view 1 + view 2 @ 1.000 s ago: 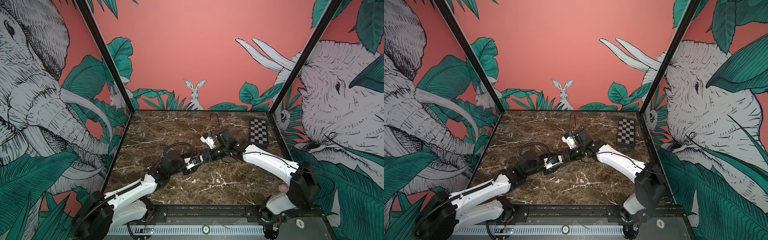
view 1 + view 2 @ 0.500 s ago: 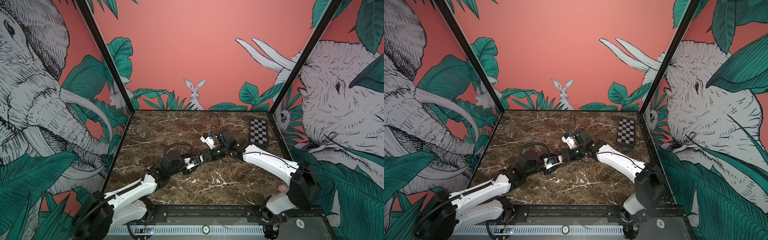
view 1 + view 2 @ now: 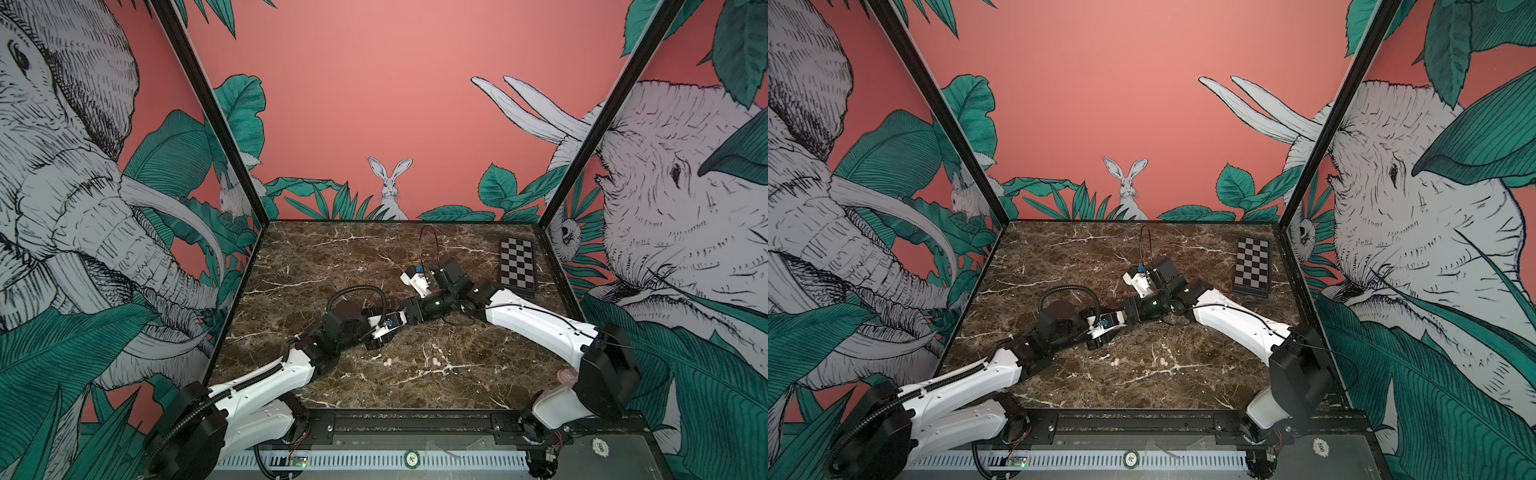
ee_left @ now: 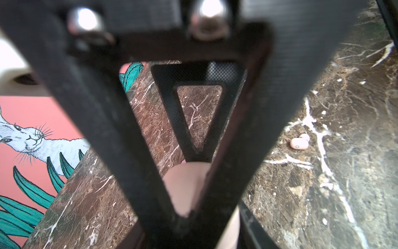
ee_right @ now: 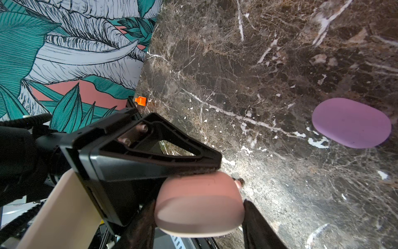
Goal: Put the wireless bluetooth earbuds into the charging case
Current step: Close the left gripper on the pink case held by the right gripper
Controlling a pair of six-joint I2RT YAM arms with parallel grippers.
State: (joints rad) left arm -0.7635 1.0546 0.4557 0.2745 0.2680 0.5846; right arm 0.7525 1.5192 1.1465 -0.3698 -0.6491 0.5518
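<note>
Two tiny peach earbuds (image 3: 388,362) are seen lying on the brown marble surface (image 3: 332,257) in both top views. They are set a little apart from each other and are not in any case. They lie near the claws, on the side closer to the arm bases. One of them (image 4: 298,143) is also seen in the left wrist view.

The peach case (image 5: 199,202) is held up above the surface in the middle. It is pinched from both sides by the right claw (image 5: 198,217). It is also pinched by the left claw (image 4: 185,194), with one finger (image 5: 159,151) pressed on its top.

A closed lilac case (image 5: 351,122) is left lying flat on the surface nearby. A checkered board (image 3: 517,266) is placed in the far right corner.
</note>
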